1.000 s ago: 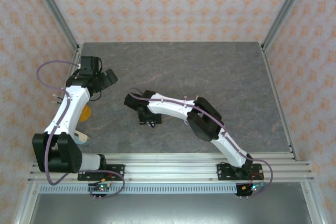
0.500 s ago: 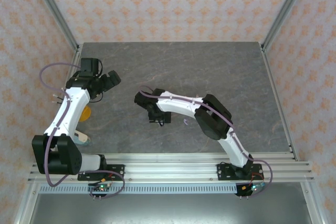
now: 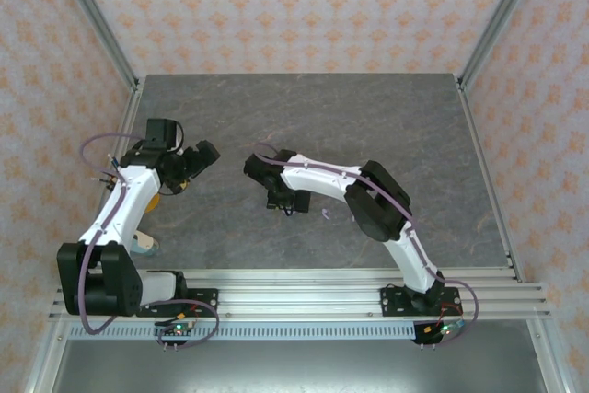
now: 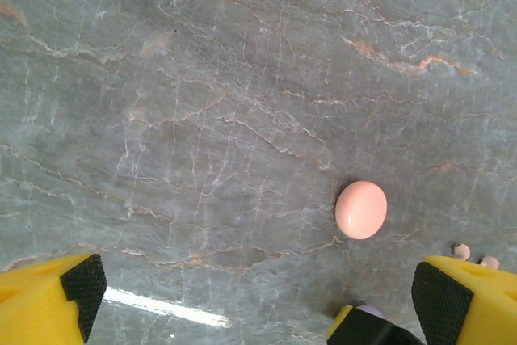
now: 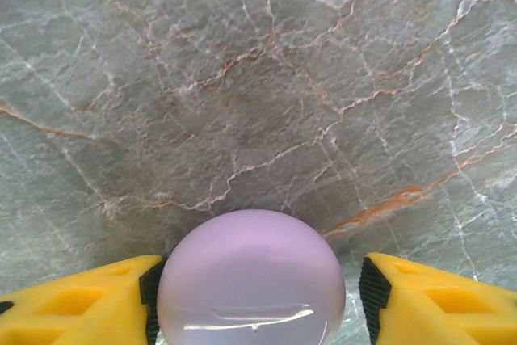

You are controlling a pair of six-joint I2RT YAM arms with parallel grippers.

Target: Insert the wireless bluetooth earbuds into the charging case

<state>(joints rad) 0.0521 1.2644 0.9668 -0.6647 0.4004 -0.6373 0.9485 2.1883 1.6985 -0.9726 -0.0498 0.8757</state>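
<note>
1. Left gripper (image 3: 193,163): sits above the left part of the table (image 3: 414,126). In the left wrist view, the left gripper (image 4: 262,290) has its 2 yellow fingers spread to the frame edges. Nothing lies between the pads.

2. Right gripper (image 3: 285,202): sits near the table centre, pointing down. In the right wrist view, the right gripper (image 5: 262,292) straddles the lilac case (image 5: 251,276).
   - The left pad (image 5: 151,296) touches the case wall.
   - The right pad (image 5: 371,292) stands just clear of it, with a narrow gap showing.
   - The fingers are parted around the case and do not clamp it.

3. Lilac case: round, lid closed, resting on the table between the right gripper's fingers.

4. Pink case (image 4: 361,209): round, lid closed. It lies alone on the table ahead of the left gripper, towards that view's right side, and touches nothing.

5. Pink earbuds (image 4: 461,250): 2 tiny pale beads side by side on the table, just beside the left gripper's right finger (image 4: 464,300). They are near the pink case and outside both cases.

6. Lilac earbud (image 3: 327,215): 1 small lilac piece on the bare table, just right of the right gripper and outside the cases. It is too small to tell how it lies.

7. Yellow disc (image 3: 153,198): lies on the table, partly hidden under the left arm.
</note>
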